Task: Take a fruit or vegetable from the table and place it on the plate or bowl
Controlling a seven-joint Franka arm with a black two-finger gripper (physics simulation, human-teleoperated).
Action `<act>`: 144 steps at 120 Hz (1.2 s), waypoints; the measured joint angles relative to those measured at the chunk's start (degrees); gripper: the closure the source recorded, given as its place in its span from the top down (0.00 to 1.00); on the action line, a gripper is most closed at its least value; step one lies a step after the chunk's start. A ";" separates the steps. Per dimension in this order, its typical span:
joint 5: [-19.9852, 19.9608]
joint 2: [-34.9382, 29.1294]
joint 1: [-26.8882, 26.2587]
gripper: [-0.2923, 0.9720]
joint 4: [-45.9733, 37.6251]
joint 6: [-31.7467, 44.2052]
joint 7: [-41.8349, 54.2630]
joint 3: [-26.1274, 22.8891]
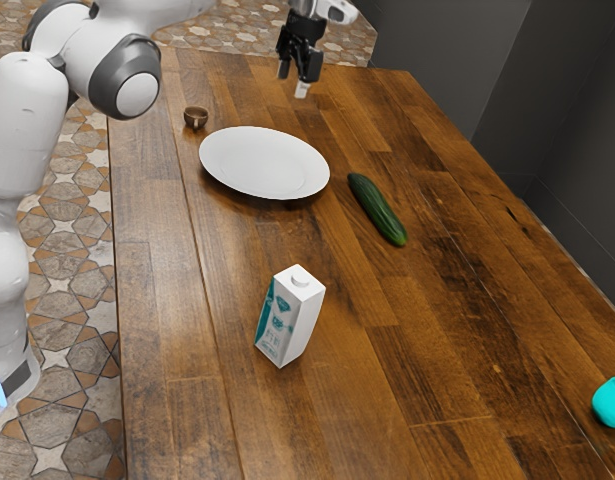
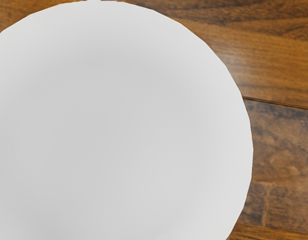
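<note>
A dark green cucumber (image 1: 377,208) lies on the wooden table, just to the exterior view's right of an empty white plate (image 1: 264,162). My gripper (image 1: 300,80) hangs high over the table, above and behind the plate. It is open and holds nothing. In the wrist view the plate (image 2: 108,125) lies directly under my hand, with bare wood beside it. A small brown bowl (image 1: 195,117) stands behind the plate, toward the exterior view's left.
A white and teal milk carton (image 1: 289,316) stands upright in the middle of the table, in front of the plate. A teal object (image 1: 612,402) sits at the exterior view's right edge. The table (image 1: 457,300) ends above a tiled floor on the left.
</note>
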 joint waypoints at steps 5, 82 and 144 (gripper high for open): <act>-0.11 -0.02 0.17 0.77 0.01 0.35 0.05 0.08; 3.83 5.58 -2.52 0.77 1.92 8.00 28.27 -20.23; 7.46 14.55 -4.16 0.77 1.40 16.24 49.86 -19.83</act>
